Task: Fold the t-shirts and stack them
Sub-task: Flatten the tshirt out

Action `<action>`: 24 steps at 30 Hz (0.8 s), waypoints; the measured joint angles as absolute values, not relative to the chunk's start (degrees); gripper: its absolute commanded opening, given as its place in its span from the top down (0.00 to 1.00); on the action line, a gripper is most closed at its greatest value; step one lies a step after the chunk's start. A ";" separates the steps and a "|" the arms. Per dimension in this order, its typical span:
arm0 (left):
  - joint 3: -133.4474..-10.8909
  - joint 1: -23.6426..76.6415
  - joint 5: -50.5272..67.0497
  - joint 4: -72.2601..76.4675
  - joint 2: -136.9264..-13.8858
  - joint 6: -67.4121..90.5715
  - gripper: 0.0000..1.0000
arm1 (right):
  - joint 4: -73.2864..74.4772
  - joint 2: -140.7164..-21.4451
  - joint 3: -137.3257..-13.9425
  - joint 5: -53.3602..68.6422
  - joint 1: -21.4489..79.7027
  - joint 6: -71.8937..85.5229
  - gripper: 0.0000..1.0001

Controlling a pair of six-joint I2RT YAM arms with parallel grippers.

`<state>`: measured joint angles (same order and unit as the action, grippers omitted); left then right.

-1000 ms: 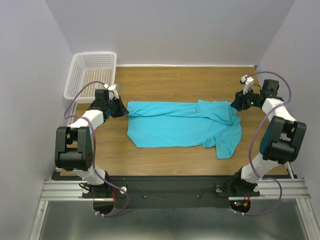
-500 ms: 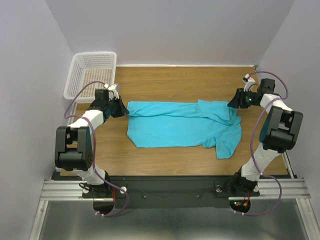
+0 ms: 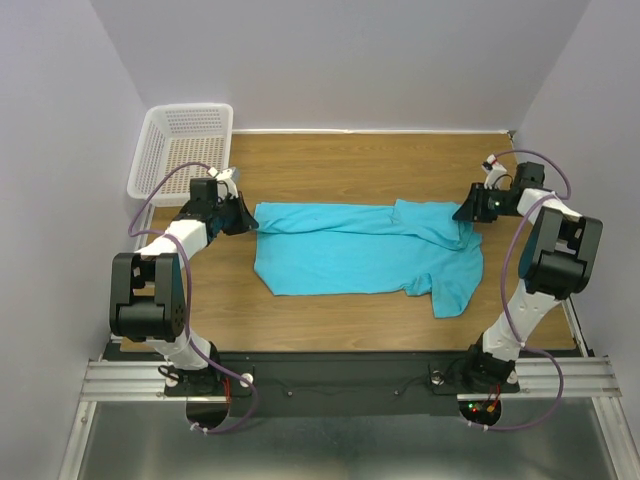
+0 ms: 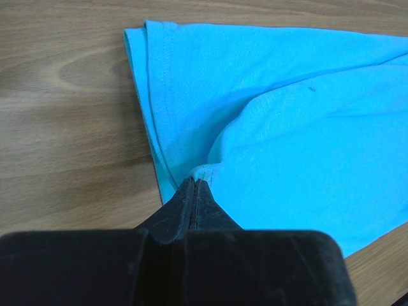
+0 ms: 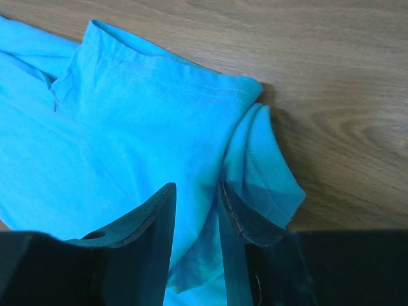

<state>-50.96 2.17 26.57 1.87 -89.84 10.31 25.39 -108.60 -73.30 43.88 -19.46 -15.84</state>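
Note:
The turquoise t-shirt lies spread and partly folded across the middle of the wooden table, with a sleeve hanging toward the near right. My left gripper is at its left edge. In the left wrist view that gripper is shut, with a bit of the t-shirt hem pinched at its tips. My right gripper is at the shirt's far right edge. In the right wrist view its jaws stand apart, astride a raised fold of the t-shirt.
A white mesh basket stands at the back left corner, just behind the left arm. Bare wood runs behind the shirt up to the back wall. Side walls close in on both sides.
My right gripper has shifted left onto the shirt's right edge and its jaws have narrowed around the fold. The left arm and the shirt have not moved.

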 measured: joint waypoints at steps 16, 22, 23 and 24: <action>-50.96 2.17 26.68 1.89 -89.84 10.31 1.00 | 26.55 -111.48 -73.23 43.99 -19.46 -15.59 0.74; -50.98 2.17 26.79 1.87 -89.84 10.31 1.00 | 26.81 -111.94 -73.38 46.17 -19.46 -14.74 0.93; -51.03 2.17 26.76 1.85 -89.84 10.28 1.00 | 26.87 -111.94 -73.58 46.48 -19.46 -14.74 0.97; -51.11 2.17 26.76 1.85 -89.84 10.24 1.00 | 27.07 -111.94 -73.82 46.74 -19.46 -14.59 0.98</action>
<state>-51.11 2.17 26.76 1.85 -89.84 10.24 27.07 -111.94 -73.82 46.74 -19.46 -14.59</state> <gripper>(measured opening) 0.015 0.077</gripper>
